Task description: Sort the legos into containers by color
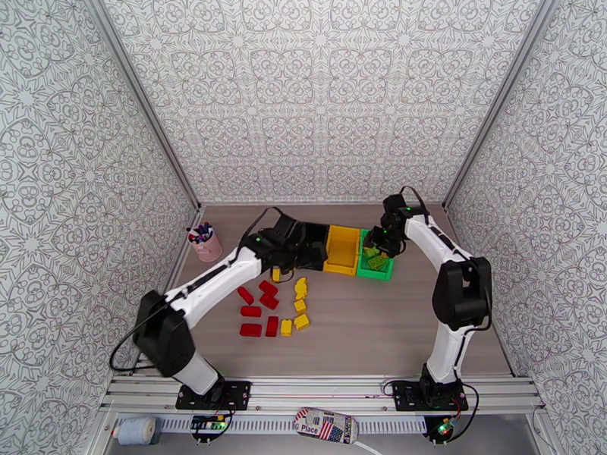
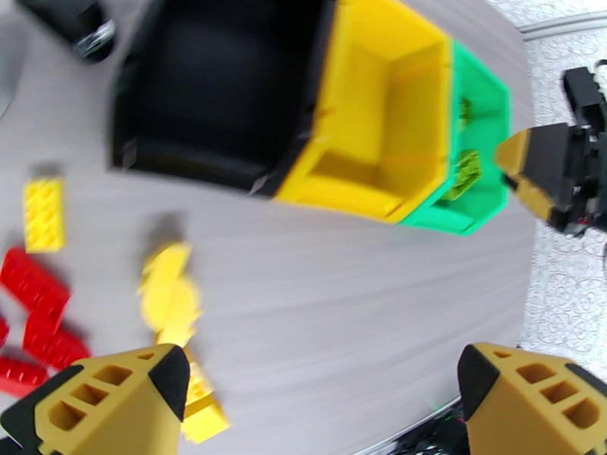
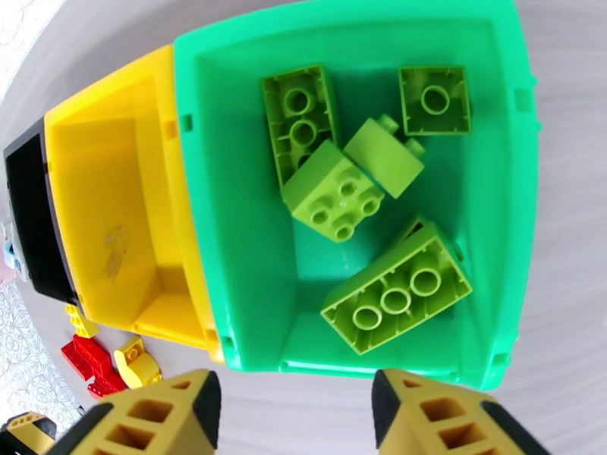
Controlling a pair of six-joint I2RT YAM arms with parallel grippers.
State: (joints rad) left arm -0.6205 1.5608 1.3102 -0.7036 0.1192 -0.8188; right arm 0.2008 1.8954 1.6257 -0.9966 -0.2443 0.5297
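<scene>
- Wood-grain table (image 1: 364, 327): I note red bricks (image 1: 250, 311) and yellow bricks (image 1: 301, 321) lying loose.
- I count five lime bricks (image 3: 334, 191) in green bin (image 3: 228, 221).
- My left gripper (image 2: 319, 381): spread wide, holding nothing.
- My right gripper (image 3: 296, 403): parted at green bin, holding nothing.

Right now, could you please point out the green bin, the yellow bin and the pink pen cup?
green bin (image 3: 228, 206): right wrist view, left inner wall.
yellow bin (image 1: 343, 248): top external view, bare floor.
pink pen cup (image 1: 207, 249): top external view, pink side.
</scene>
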